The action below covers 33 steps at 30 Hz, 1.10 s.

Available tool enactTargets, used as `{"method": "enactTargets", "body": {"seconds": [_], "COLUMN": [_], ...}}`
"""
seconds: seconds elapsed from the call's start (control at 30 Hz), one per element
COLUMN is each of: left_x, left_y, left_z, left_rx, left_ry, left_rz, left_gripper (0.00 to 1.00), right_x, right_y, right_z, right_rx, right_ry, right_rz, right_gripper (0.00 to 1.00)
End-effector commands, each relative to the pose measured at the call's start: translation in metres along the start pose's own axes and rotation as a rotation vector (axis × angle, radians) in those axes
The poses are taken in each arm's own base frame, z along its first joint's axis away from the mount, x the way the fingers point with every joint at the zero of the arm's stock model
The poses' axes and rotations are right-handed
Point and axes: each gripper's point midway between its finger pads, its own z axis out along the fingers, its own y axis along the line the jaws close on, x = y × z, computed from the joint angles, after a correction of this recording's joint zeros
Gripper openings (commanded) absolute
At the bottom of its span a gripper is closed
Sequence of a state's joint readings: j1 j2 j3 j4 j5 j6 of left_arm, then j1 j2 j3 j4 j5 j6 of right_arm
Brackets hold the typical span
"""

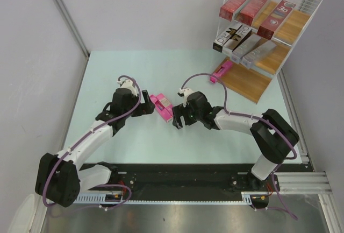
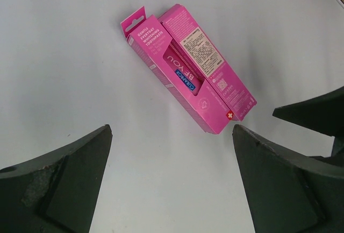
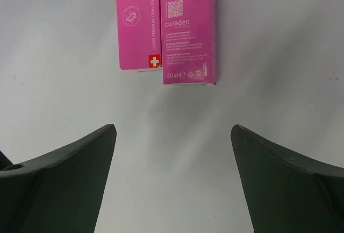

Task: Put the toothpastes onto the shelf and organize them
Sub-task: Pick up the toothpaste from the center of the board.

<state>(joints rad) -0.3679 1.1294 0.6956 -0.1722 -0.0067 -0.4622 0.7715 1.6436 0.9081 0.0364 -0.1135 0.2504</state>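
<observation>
Bright pink toothpaste cartons [image 1: 161, 107], two slim cardboard boxes touching long side to long side, lie flat at the middle of the pale table [image 1: 107, 71], well apart from the tall white wire-frame shelf [image 1: 317, 7] at the far right corner. The left gripper [image 2: 172, 136] and the right gripper [image 3: 173, 131] face the pair from opposite ends, each with jaws spread wide and holding nothing. Because the boxes touch, a clean pick likely calls for one arm to take a single carton, its fingers straddling the narrow width near mid-length, with the other arm held clear. Closing across both at once risks a skewed or dropped box. On the shelf, three dark red cartons [image 1: 248, 4] fill the top wooden board and two black-and-white and two silver-grey cartons [image 1: 244, 44] fill the middle one. The pair on the table therefore appears bound for the lowest board [image 1: 248, 85], where a third pink carton [image 1: 222, 71] lies at the left end. Setting them parallel beside it would keep the rows orderly.
</observation>
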Motion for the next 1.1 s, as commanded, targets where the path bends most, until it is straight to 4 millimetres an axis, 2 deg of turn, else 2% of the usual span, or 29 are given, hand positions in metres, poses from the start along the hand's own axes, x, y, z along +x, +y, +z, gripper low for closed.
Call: {"method": "enactTargets", "body": {"seconds": [0.0,0.2,0.23,0.4,0.53,0.67,0.73,0.83,1.0,1.07], "left_x": [-0.001,0.002,0.001,0.004,0.006,0.008,0.008,0.007,0.007,0.006], "left_y": [-0.005,-0.005,-0.004,-0.003,-0.003,-0.002,-0.002,0.0,0.001,0.0], "left_z": [0.0,0.001,0.001,0.001,0.001,0.002,0.002,0.001,0.002,0.002], "left_rx": [0.042,0.048,0.047,0.048,0.054,0.052,0.053,0.048,0.052,0.057], "left_ry": [-0.008,-0.002,-0.004,-0.004,0.001,0.009,0.008,0.005,0.008,0.008], "left_rz": [-0.017,-0.02,-0.02,-0.029,-0.033,-0.034,-0.033,-0.03,-0.034,-0.036], "left_gripper": [1.0,1.0,1.0,1.0,1.0,1.0,1.0,1.0,1.0,1.0], "right_x": [-0.024,-0.019,-0.024,-0.032,-0.03,-0.025,-0.023,-0.02,-0.027,-0.031], "right_y": [0.0,-0.013,-0.011,-0.01,-0.011,-0.01,-0.012,-0.017,-0.026,-0.027], "right_z": [0.014,0.033,0.037,0.051,0.062,0.07,0.072,0.07,0.06,0.056], "right_rx": [0.027,0.084,0.072,0.059,0.054,0.041,0.045,0.074,0.136,0.148], "right_ry": [-0.07,-0.076,-0.098,-0.136,-0.131,-0.114,-0.105,-0.093,-0.106,-0.114], "right_rz": [-0.018,0.006,0.009,0.019,0.017,0.009,0.007,-0.001,-0.017,-0.021], "right_gripper": [0.93,0.86,0.81,0.79,0.74,0.64,0.53,0.43,0.34,0.33]}}
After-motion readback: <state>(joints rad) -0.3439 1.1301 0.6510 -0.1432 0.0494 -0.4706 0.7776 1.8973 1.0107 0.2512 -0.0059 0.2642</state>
